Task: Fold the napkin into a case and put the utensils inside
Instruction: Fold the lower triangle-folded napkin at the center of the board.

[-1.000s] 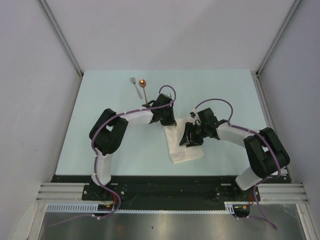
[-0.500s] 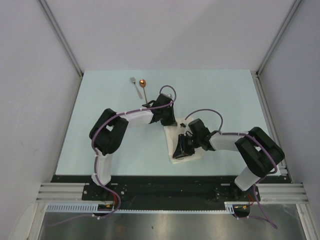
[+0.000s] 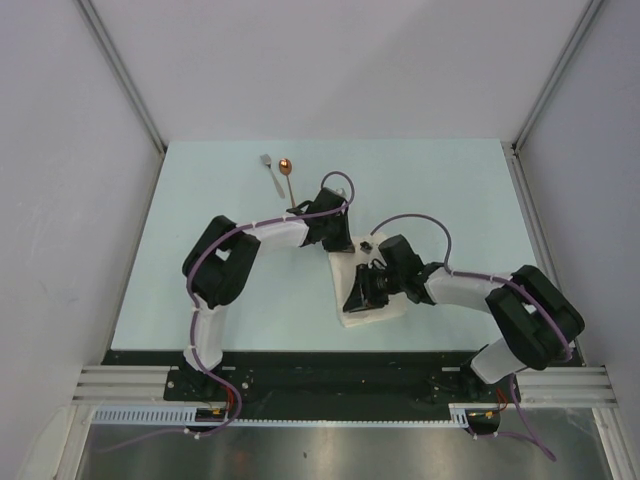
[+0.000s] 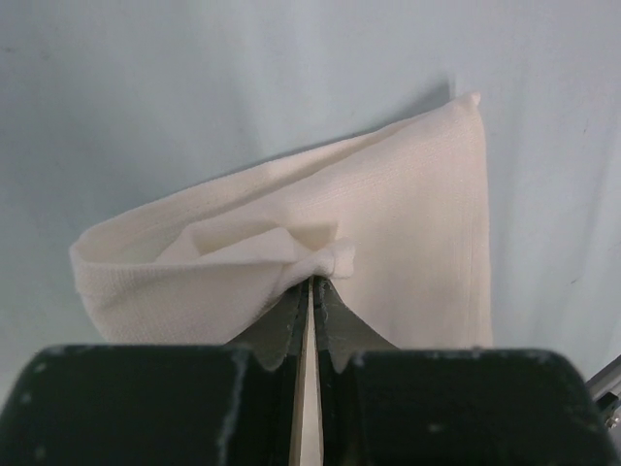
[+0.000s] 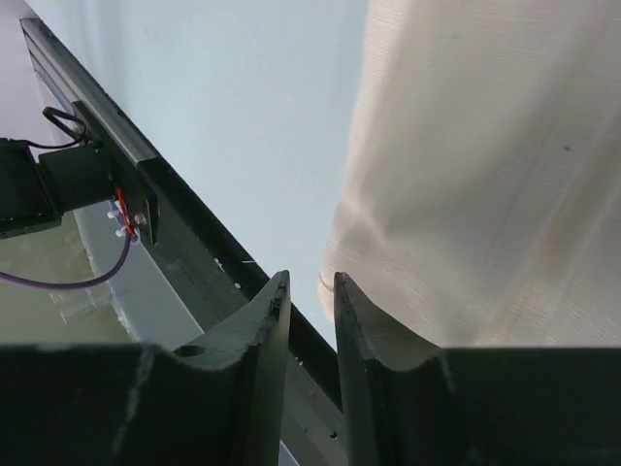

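Napkin (image 3: 382, 312) partly under right end effector (image 3: 353, 302)

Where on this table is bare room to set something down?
Bare: the table's far right, beyond the spoon and fork; also left of the left arm. Crowded: the middle, where left gripper and right gripper meet the napkin.

A pale blue-green table (image 3: 200, 260) fills the centre of the top view. White enclosure walls (image 3: 330, 60) bound it at left, right and top. Along its lower edge run a black mounting strip (image 3: 340, 372), aluminium rails (image 3: 120, 382) and a steel sheet (image 3: 340, 455).
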Motion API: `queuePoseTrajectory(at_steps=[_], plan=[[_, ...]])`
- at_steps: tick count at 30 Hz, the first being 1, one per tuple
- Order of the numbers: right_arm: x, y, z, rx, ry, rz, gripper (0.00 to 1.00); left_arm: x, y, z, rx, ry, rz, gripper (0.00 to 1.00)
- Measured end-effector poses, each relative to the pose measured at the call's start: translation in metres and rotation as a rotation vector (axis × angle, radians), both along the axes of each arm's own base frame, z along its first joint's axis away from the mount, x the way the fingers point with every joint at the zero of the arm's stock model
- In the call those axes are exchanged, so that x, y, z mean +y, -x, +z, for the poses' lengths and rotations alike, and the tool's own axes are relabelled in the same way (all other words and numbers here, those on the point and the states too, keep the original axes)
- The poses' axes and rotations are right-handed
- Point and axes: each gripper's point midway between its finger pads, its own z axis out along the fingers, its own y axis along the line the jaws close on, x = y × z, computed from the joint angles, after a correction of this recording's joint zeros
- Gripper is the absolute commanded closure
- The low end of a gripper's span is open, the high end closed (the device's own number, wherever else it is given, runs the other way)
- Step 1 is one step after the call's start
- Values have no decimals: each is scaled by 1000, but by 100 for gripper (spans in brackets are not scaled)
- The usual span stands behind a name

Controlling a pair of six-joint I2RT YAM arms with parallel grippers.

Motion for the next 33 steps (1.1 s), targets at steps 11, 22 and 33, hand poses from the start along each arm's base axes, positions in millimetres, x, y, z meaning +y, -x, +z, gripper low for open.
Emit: queuePoseTrajectory(at_steps=[11,22,33], plan=[[6,19,-24,96,-68,13,75,-1,0,-2,7,0,-3,92],[-25,-51,28,-48,-76,-116,74,-2,-1,19,-12,9,-41,59],[-37,-120,19,-13,-79,-198,76,37,-20,120,-259,-23,50,73]])
